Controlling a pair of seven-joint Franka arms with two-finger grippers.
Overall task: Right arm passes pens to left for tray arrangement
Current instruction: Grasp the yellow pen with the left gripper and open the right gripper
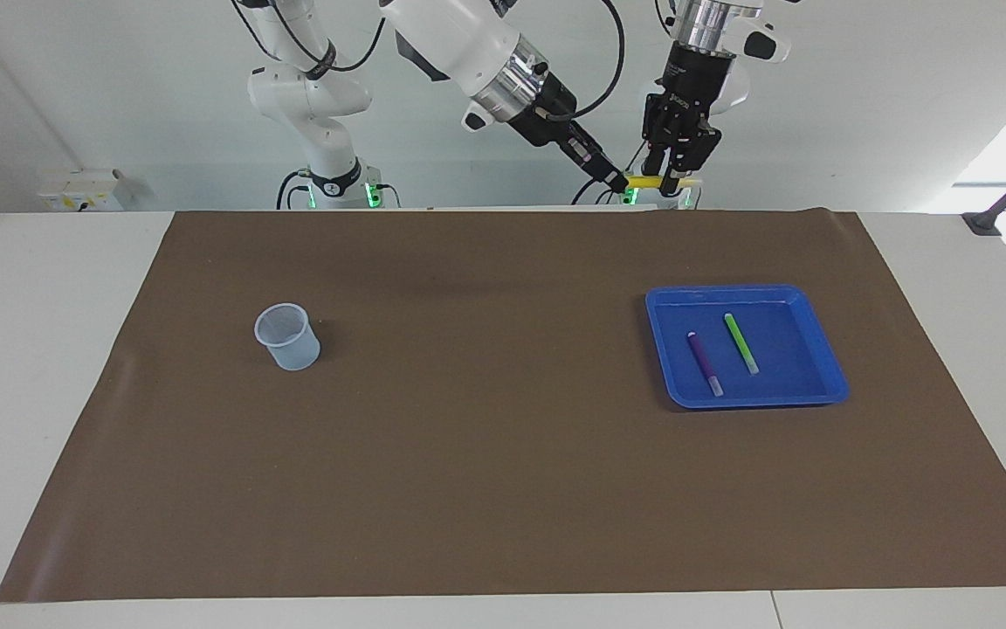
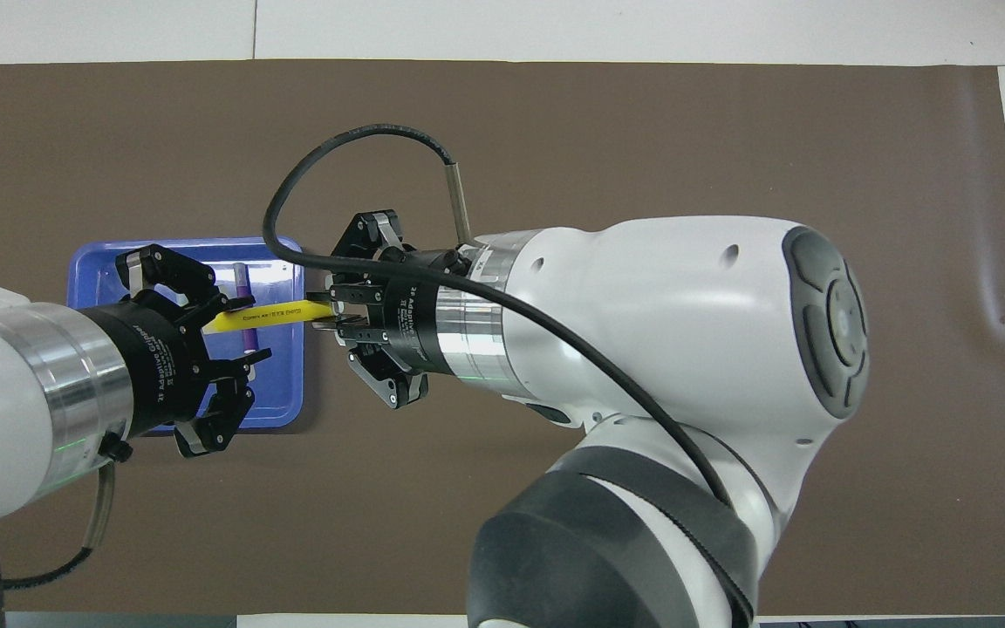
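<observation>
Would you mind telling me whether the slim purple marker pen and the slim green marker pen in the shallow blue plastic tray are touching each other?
Apart. The facing view shows bare blue tray floor between the purple pen and the green pen along their whole length.

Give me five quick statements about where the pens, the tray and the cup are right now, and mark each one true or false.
1. The purple pen and the green pen lie in the blue tray. True.
2. The yellow pen lies on the brown mat. False: it is up in the air between the two grippers.
3. The right gripper is shut on one end of the yellow pen. True.
4. The cup stands inside the tray. False: it stands on the mat, toward the right arm's end.
5. The cup holds a pen. False: no pen shows in it.
</observation>
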